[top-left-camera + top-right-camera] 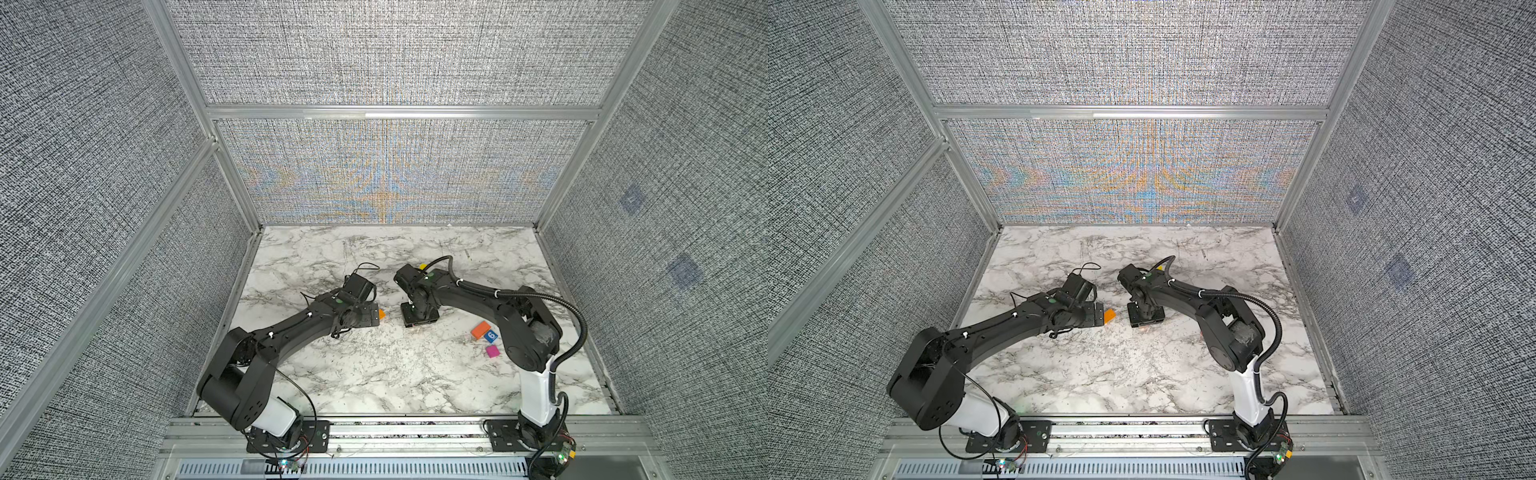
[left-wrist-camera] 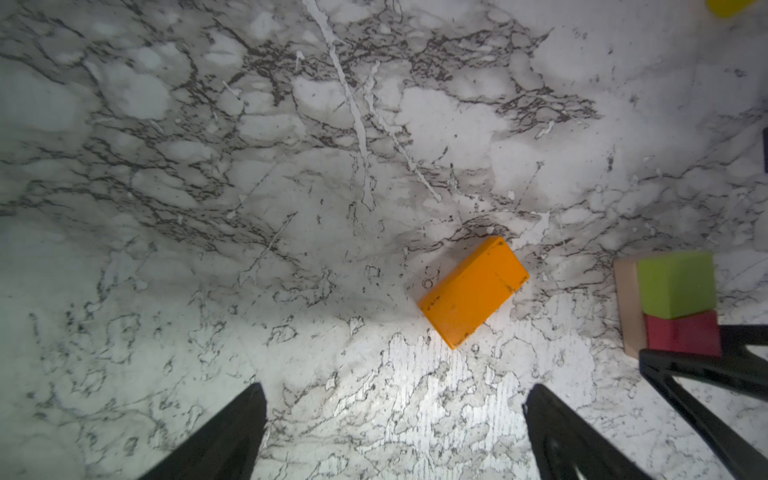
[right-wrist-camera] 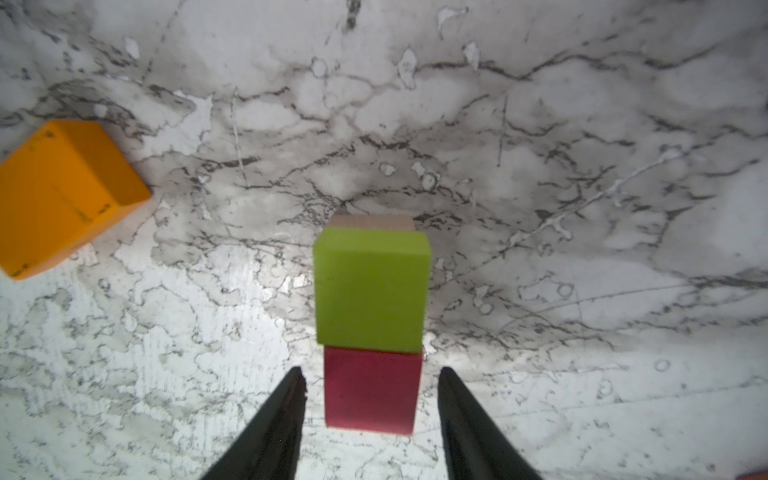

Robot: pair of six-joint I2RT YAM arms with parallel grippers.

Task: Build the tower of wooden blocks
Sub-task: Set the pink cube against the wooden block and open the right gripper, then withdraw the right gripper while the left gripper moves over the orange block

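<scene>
Tower [image 2: 675, 305] of only a few pieces stands near the middle of the marble table [image 1: 374, 374]. A green cube [image 3: 371, 291] and a dark red cube [image 3: 371, 388] sit side by side, touching, on a tan brick [image 2: 627, 307] that lies flat. The brick's long axis runs along the pair of cubes, and that row points straight away from the right wrist camera.

The right gripper [image 3: 370, 370] hangs nose-down over the tower with its jaws partly open. One finger stands on each side of the red cube, with a sliver of marble showing in each gap (so it grips nothing). The right arm [image 1: 1225, 324] rises from the front right base, bends at a high elbow and reaches in toward the centre. The left arm [image 1: 291, 328] stretches low from the front left base. The left gripper [image 2: 395, 415] is spread wide and empty above bare marble.

An orange brick [image 1: 381, 314] lies flat between the two grippers, ahead of the left fingertips and just beside the tower. Its long axis is askew to the line between those fingers.

Well to the right, a second orange brick [image 1: 481, 329], a blue cube marked 6 [image 1: 491, 336] and a magenta cube [image 1: 493, 351] lie close together; in a top view the right arm hides all three. A yellow block [image 1: 422, 266] peeks out beyond the right wrist, mostly covered.
</scene>
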